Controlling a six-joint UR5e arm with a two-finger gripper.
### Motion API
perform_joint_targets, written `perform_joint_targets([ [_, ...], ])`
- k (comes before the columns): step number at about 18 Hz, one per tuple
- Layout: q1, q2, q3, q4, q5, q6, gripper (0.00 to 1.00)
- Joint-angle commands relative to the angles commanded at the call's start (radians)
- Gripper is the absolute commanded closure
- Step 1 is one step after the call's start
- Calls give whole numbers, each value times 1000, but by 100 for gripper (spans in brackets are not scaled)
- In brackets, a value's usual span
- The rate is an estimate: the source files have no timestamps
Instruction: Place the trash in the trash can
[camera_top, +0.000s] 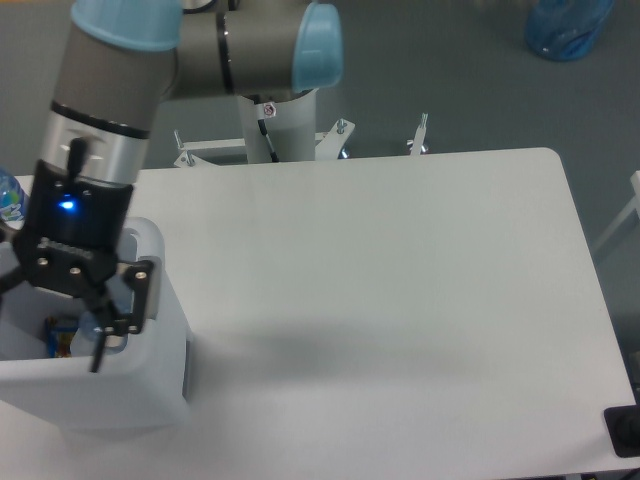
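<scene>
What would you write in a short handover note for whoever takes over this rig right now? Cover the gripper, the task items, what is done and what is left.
Gripper: poised over the open top of the trash can, fingers spread open, nothing visibly held.
Trash can: at the table's left front edge. Something blue and orange shows inside; I cannot tell what it is.
Trash: no wrapper or crushed bottle is visible on the tabletop.
Done: apparently the drop, since the jaws are open over the bin.
Left: lift the arm clear and confirm the bin's contents.

At left, a white trash can (150, 385) sits on the white table (400, 300); the grey arm (110, 90) has pale blue caps, and the black gripper (75, 340) shows a blue light.
</scene>
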Motion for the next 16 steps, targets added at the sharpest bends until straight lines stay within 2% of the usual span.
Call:
perform_joint_targets([
  [2, 26, 2, 11, -3, 81, 104, 0],
  [5, 80, 29, 15, -5, 235, 163, 0],
  [10, 172, 58, 5, -21, 266, 259, 0],
  [13, 241, 94, -11, -92, 282, 445, 0],
  [16, 272, 109, -14, -201, 296, 610, 0],
])
